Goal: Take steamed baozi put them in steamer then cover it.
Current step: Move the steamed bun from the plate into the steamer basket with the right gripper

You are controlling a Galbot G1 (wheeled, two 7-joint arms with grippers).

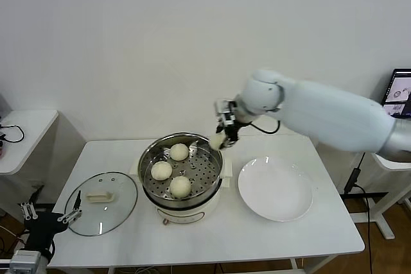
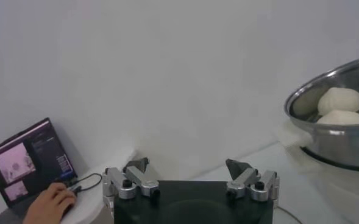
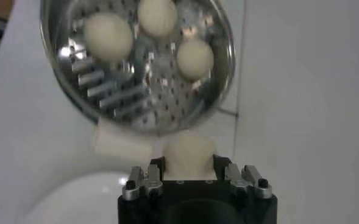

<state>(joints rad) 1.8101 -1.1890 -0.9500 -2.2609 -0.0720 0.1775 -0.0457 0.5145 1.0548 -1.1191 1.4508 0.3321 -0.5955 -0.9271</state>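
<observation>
Right gripper (image 1: 221, 138) clamped on fourth white dough bun (image 3: 190, 154), its lower half hidden, over shiny steel steamer's (image 1: 218, 172) rear-right rim at tabletop centre, three buns (image 1: 180, 186) inside; left gripper (image 1: 48, 212) agape off front-left corner beside glass lid (image 1: 122, 206).

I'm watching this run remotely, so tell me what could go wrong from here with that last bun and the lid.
1. The right gripper holds the last baozi near the steamer rim; released early, it could hit the rim and fall outside.
2. Three buns already fill much of the tray, so it might land against one.
3. The cover lies near the table's front-left edge; a clumsy grasp could push it off.
</observation>
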